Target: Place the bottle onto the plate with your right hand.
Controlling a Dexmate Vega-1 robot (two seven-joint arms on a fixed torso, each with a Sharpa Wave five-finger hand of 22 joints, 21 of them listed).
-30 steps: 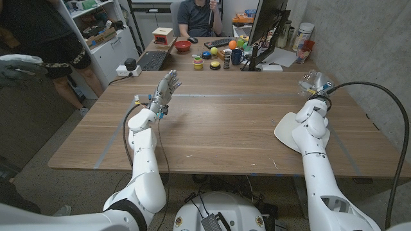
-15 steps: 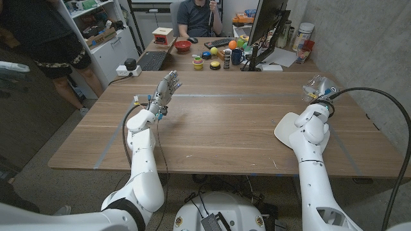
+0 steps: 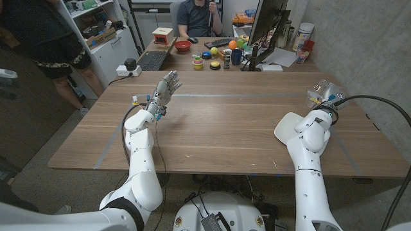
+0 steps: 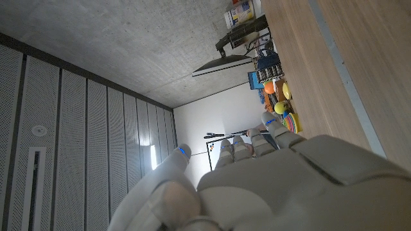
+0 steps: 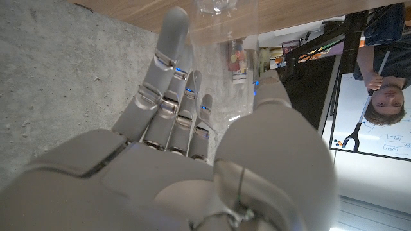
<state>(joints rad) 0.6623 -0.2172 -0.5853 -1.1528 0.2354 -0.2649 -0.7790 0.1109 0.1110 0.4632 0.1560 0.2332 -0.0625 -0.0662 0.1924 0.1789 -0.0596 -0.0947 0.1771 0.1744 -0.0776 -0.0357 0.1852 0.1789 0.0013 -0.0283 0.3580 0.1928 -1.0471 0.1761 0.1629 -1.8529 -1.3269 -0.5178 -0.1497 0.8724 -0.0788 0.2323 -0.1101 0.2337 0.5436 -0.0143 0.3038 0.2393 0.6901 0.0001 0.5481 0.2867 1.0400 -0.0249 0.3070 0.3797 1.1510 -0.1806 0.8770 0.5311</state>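
A clear, crumpled plastic bottle point(image 3: 321, 90) is over the table's far right side, just beyond the white plate point(image 3: 286, 128). My right hand point(image 3: 323, 97) holds it at the fingertips; the wrist and forearm hide most of the hand in the head view. In the right wrist view the fingers point(image 5: 168, 77) reach out nearly straight, and the bottle point(image 5: 215, 8) sits between their tips and the thumb. The right forearm covers part of the plate's right side. My left hand point(image 3: 166, 88) is raised over the table's left half, fingers apart, holding nothing.
A second desk behind the table carries a monitor point(image 3: 264, 29), a keyboard point(image 3: 152, 60), a red bowl point(image 3: 183, 46) and small toys. A person point(image 3: 196, 16) sits there and another person point(image 3: 54, 38) stands at the left. A concrete wall point(image 3: 366, 45) runs close along the right.
My right hand and the bottle have moved together to the right and nearer, toward the table's right edge. The gloved hand of the person at the left has mostly gone from view. The left arm is still.
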